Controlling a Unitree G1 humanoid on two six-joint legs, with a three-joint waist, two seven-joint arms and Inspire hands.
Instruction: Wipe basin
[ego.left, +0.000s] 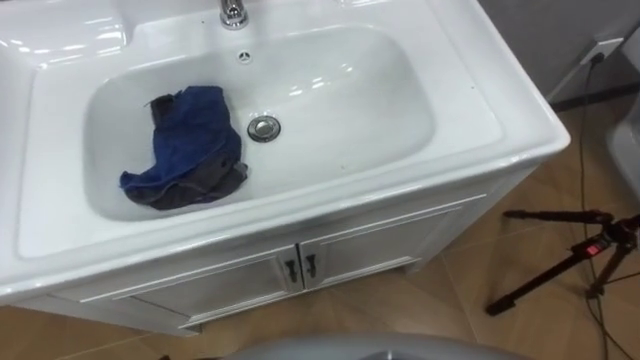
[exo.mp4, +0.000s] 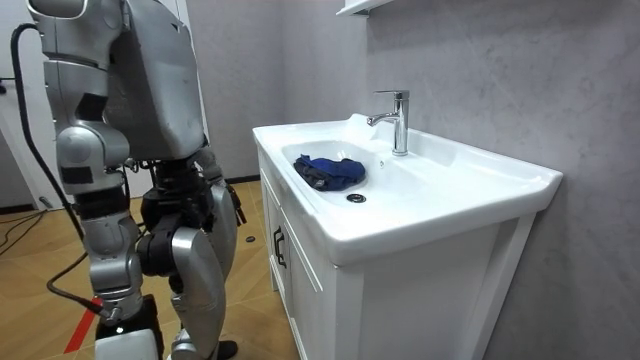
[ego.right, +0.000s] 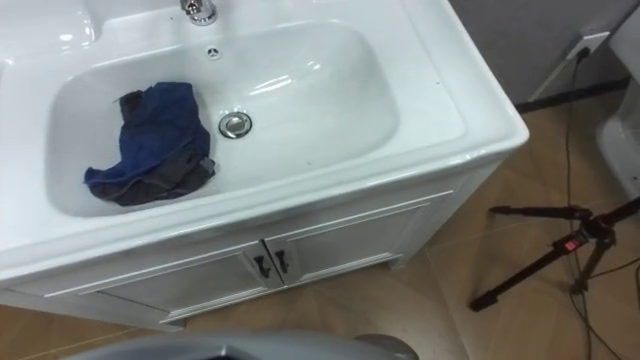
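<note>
In front of the robot, nearest to it, two cabinet doors (ego.left: 300, 268) are seen shut under the basin (ego.left: 330, 150). Beyond the front rim, a crumpled blue cloth (ego.left: 190, 148) lies loose in the bowl, left of the drain (ego.left: 264, 128) and not over it; further back stands the tap (exo.mp4: 396, 120). In the room view the robot is seen standing by the basin's front, arms hanging at its sides; a dark hand (exo.mp4: 232, 205) is made out low by the hip, but whether its fingers are wide, narrow or closed cannot be told. The cloth is held by neither hand. This lie of things would suit a cloth waiting to be taken up or one laid down after wiping. From here, the bunched cloth could be pinched by one fold and dragged as a lump, or pushed onto the drain; a tripod (ego.left: 560, 255) to the right could be knocked by a sidestep.
</note>
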